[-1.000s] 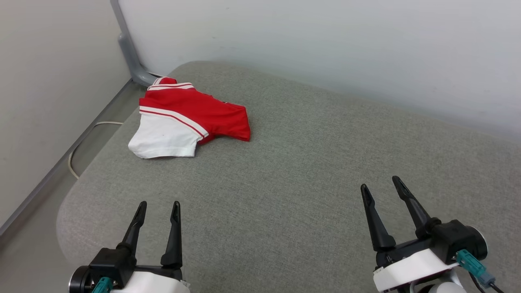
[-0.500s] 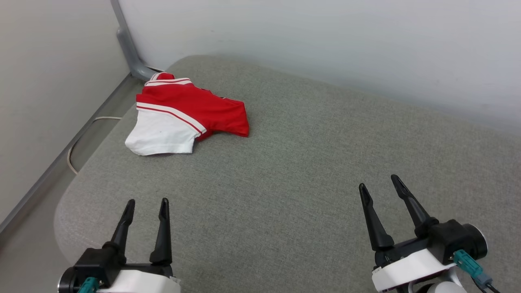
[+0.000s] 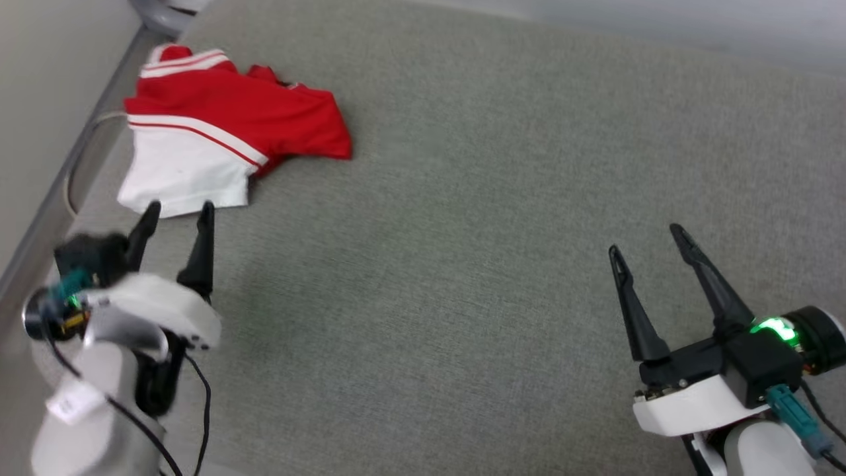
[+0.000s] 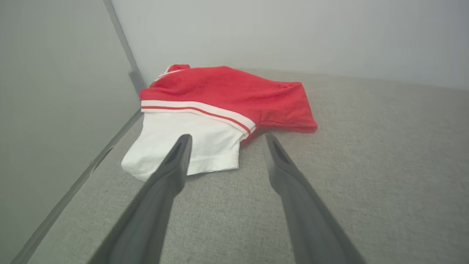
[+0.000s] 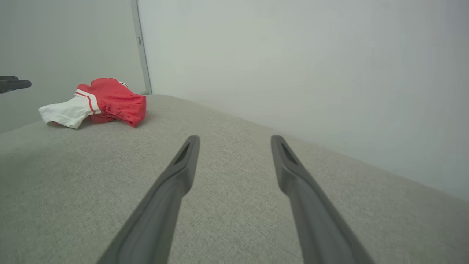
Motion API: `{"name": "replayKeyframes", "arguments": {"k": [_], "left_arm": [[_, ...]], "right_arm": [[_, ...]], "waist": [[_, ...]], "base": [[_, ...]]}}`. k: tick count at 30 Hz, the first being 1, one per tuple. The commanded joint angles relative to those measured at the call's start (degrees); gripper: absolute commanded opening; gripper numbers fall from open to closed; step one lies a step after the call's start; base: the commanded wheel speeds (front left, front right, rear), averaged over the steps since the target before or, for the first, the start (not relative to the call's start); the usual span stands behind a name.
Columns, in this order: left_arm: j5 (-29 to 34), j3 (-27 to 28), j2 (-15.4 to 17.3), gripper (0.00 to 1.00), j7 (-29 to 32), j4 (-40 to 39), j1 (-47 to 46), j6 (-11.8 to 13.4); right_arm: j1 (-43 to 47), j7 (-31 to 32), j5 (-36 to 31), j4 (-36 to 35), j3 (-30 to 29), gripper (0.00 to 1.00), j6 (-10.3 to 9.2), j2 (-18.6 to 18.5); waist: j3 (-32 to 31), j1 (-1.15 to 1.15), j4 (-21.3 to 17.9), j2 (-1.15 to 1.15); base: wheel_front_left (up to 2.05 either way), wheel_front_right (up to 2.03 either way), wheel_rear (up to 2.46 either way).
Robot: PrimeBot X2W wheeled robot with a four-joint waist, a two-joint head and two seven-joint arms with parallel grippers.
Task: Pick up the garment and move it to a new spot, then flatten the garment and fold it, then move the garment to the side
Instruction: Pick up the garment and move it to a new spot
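Crumpled red jersey garment with white sleeve lying at far-left corner of grey fabric cushion, long axis running roughly left-right. Left end effector hovering just short of white sleeve hem, jaws gaping, empty; nearer arm. Right end effector gaping too, empty, sitting well apart to right.

Light was soft and even, with faint shadows under the garment. In the head view the left hand was smeared by motion blur; a green lamp glowed on the right hand.
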Motion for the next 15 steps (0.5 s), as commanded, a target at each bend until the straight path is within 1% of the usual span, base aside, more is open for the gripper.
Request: {"name": "replayKeyframes", "arguments": {"k": [1,5,8,10,12,15], "left_arm": [[-0.88,-0.78,0.46,1.00,1.11,0.69,-1.01,-0.04],[-10.78,-4.72,7.44,1.00,11.60,4.11,-9.00,-0.07],[-15.67,-7.17,12.48,1.00,19.36,5.80,-13.33,-0.07],[-19.93,-7.76,14.46,1.00,24.73,6.77,-15.88,-0.07],[-21.85,-8.80,17.19,1.00,29.47,7.82,-18.39,-0.07],[-25.18,-9.42,18.98,1.00,34.64,9.98,-21.49,-0.08]], "right_arm": [[-0.96,-0.14,-0.38,-0.61,-0.07,1.00,-0.04,-0.35],[-1.75,-0.14,-1.05,-3.03,-0.53,1.00,-0.05,-1.27],[-2.57,-0.14,-1.40,-4.27,-0.51,1.00,-0.04,-1.84],[-2.95,-0.14,-1.58,-4.93,-0.21,1.00,-0.05,-1.85],[-3.45,-0.14,-1.82,-5.52,-0.20,1.00,-0.04,-1.85],[-3.57,-0.14,-2.07,-6.39,-0.21,1.00,-0.04,-1.97]], "waist": [[4.05,-0.01,-2.16,0.00],[7.59,-0.01,-3.41,0.00],[9.69,-0.01,-4.47,0.00],[10.97,-0.01,-5.35,0.00],[12.13,-0.01,-6.15,0.00],[13.80,-0.01,-7.18,0.00]], "base": [[0.00,0.00,0.00],[0.00,0.00,0.00],[0.00,0.00,0.00],[0.00,0.00,0.00],[0.00,0.00,0.00],[0.00,0.00,0.00]]}}
